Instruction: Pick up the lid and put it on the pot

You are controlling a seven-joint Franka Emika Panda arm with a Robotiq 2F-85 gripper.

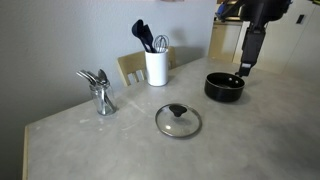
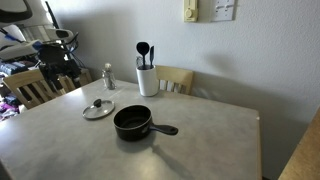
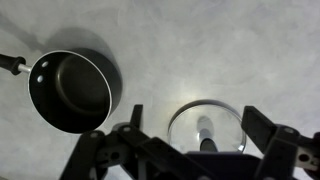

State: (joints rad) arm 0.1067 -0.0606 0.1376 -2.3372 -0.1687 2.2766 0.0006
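Note:
The lid [image 1: 178,121], clear glass with a black knob, lies flat on the grey table, also in an exterior view [image 2: 98,108]. The pot [image 1: 224,87], black and shallow, stands apart from it; its long handle shows in an exterior view [image 2: 165,129]. My gripper [image 1: 246,66] hangs open and empty well above the table. In the wrist view the lid [image 3: 185,125] lies below, between the open fingers of the gripper [image 3: 198,118], and the pot [image 3: 70,90] is to its left.
A white utensil holder [image 1: 156,67] with black tools stands at the back of the table, also in an exterior view [image 2: 148,80]. A container of silver cutlery stands near the table's edge. A wooden chair [image 2: 178,78] is behind the table.

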